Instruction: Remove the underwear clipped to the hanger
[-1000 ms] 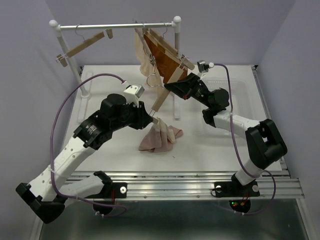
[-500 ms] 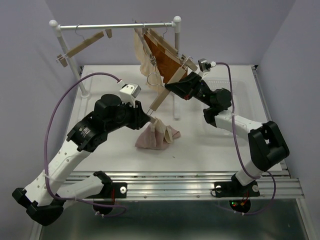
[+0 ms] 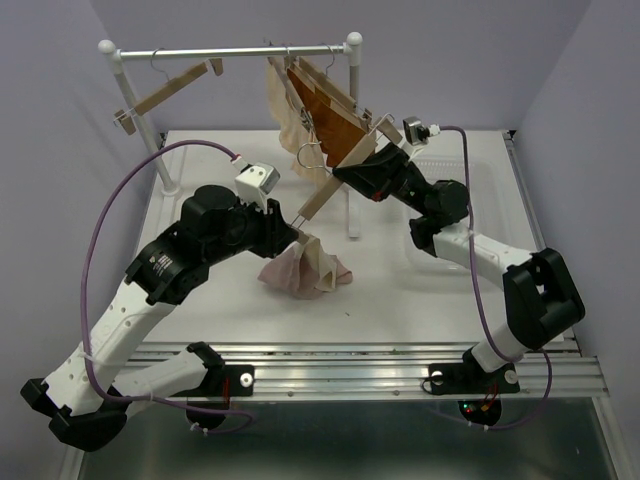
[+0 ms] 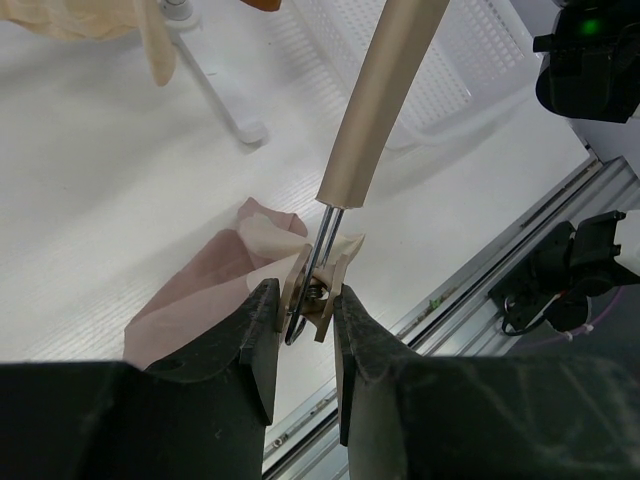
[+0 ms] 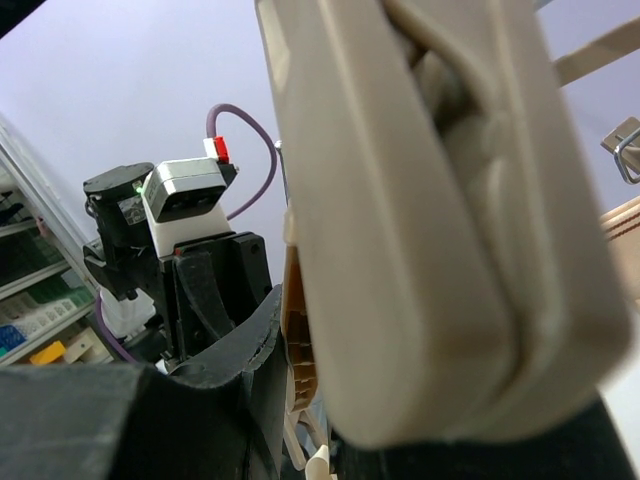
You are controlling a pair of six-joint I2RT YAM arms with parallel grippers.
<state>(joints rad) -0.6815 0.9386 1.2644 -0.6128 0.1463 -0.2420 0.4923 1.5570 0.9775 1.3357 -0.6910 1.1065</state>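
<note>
**Lower clip, pink garment: status**

Left gripper and pale pink underwear are sitting nearer the left edge than before. The fingers are pinching the lower clip of the hanger, and the garment is bunching beneath, mid-worktop. Right gripper is by the upper clip; whether it is closed cannot be told.

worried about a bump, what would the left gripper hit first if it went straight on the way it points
The hanger clip, already between the left gripper's fingers; past it probably the pink underwear, though depth is unclear.
</note>
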